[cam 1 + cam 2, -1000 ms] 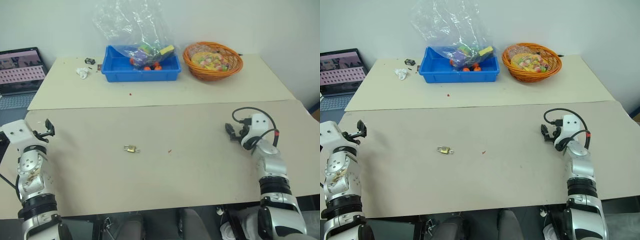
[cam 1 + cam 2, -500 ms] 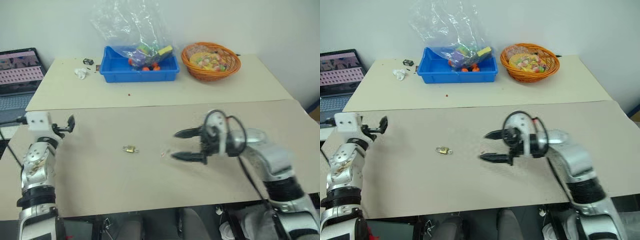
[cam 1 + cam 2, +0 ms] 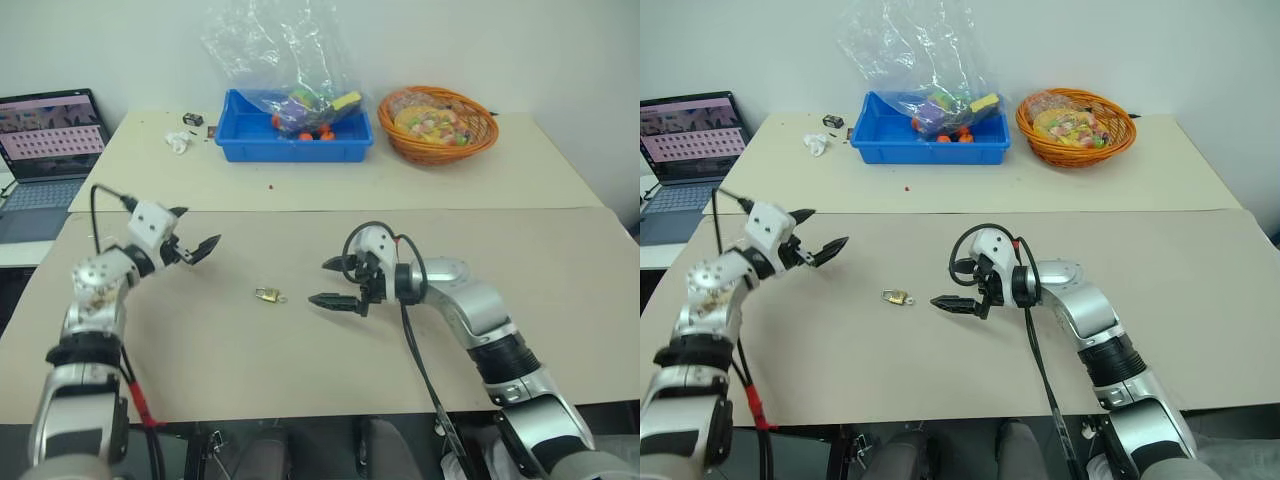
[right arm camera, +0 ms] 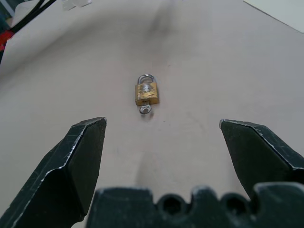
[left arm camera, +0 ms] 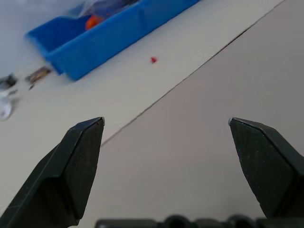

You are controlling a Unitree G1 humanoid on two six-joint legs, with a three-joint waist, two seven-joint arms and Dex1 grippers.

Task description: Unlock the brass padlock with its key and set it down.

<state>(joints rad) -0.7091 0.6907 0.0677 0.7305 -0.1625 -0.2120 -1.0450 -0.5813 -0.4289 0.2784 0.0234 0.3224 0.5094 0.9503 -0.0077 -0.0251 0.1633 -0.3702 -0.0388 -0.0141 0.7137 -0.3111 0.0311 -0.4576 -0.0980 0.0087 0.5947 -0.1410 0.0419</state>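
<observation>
Brass padlock (image 4: 146, 92) (silvery shackle, key (image 4: 145, 110) inserted) on matte tabletop (image 3: 300, 360); right hand (image 3: 327, 282) beside it and left hand (image 3: 197, 248) farther off, both spread wide.

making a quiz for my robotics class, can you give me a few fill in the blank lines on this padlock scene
1. The brass padlock lies on the ____.
2. The right gripper is ____, with the padlock ahead of its fingertips.
3. The left gripper holds ____.
4. The tray at the far side is ____ in colour.

Missing words: table; open; nothing; blue
</observation>
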